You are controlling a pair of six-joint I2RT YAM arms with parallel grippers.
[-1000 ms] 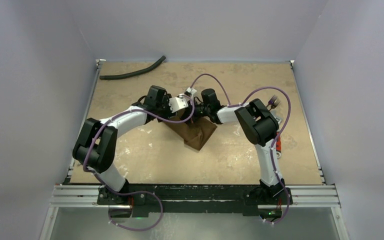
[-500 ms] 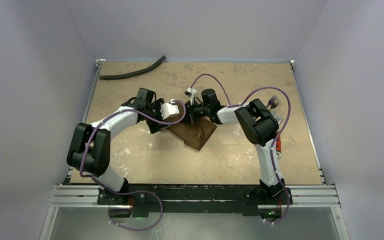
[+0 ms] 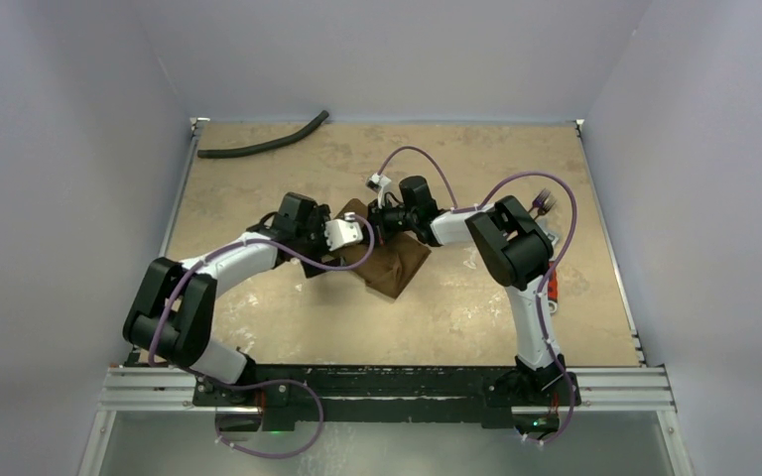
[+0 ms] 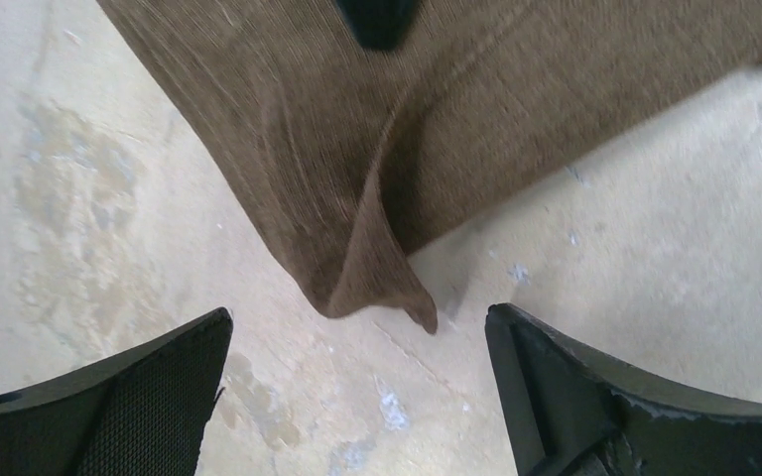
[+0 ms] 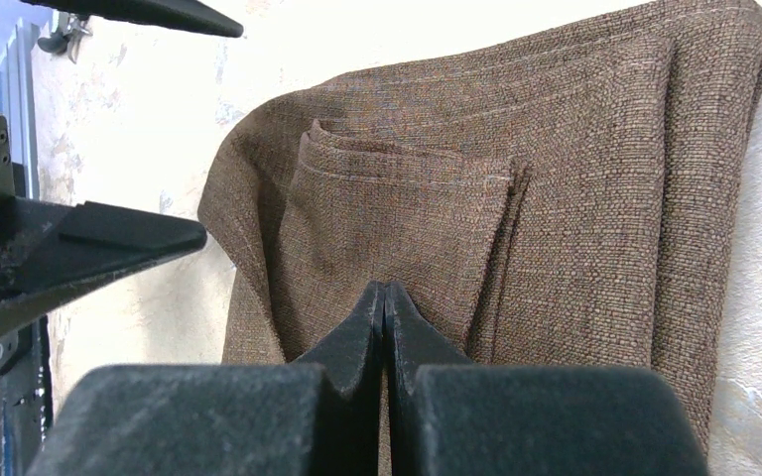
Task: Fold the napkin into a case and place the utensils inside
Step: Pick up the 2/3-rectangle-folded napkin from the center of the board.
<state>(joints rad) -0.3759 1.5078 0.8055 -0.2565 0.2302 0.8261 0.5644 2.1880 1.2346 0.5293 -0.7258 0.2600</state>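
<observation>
The brown napkin (image 3: 392, 260) lies folded in several layers at the table's middle. In the right wrist view its layers (image 5: 595, 178) form a pocket-like flap. My right gripper (image 3: 384, 220) is shut, and its joined tips (image 5: 385, 290) rest on the napkin's far part. My left gripper (image 3: 360, 236) is open and low at the napkin's left side. In the left wrist view a curled napkin corner (image 4: 377, 293) lies just ahead of the gap between its jaws (image 4: 357, 315). Slim dark purplish utensils (image 3: 544, 203) show at the far right, partly hidden by the right arm.
A long black curved hose (image 3: 263, 144) lies at the table's far left. A small red item (image 3: 553, 288) sits by the right arm near the right edge. The left gripper's fingers (image 5: 109, 243) show at the left of the right wrist view.
My left gripper has drawn back from above the napkin's far corner, moving nearer and lower to its left side. The right gripper and the napkin have stayed in place.
</observation>
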